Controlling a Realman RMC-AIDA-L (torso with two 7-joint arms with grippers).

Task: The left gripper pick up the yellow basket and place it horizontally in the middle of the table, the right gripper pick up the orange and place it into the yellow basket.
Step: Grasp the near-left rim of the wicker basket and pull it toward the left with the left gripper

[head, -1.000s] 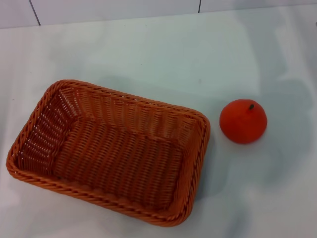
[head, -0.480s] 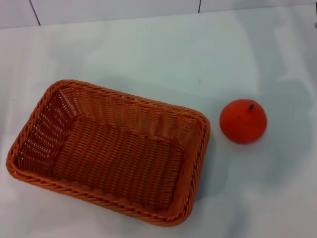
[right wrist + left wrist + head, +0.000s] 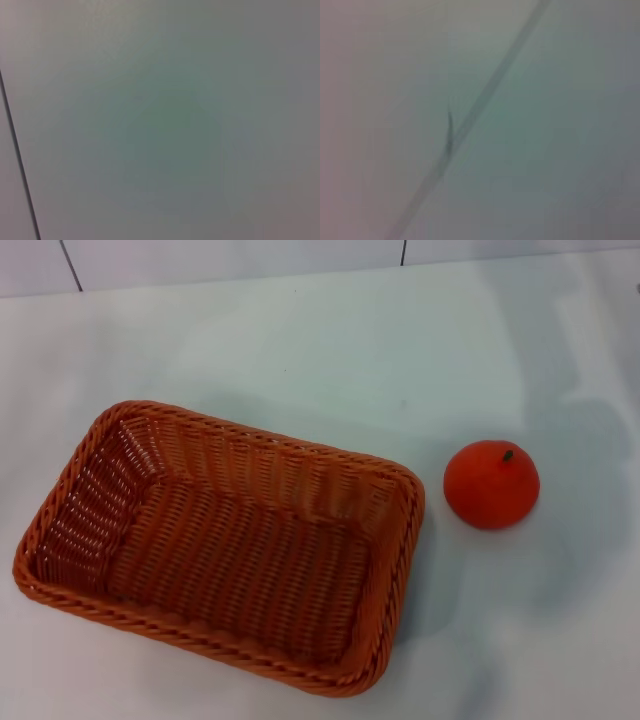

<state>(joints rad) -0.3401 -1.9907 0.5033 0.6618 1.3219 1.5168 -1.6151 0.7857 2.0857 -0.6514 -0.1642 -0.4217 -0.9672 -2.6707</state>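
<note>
We see no change: brown basket (image 3: 225, 550) skewed, orange (image 3: 491, 484) right of it; fingers unseen, state unknown.

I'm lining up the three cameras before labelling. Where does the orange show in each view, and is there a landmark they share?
Head view: the orange sits right of centre on the table, beside the brown basket and apart from its right end.
Left wrist view: not in it; only a pale surface crossed by a grey seam.
Right wrist view: not in it; only a pale surface with a dark line.
Shared landmark: none that can be matched with certainty.
</note>
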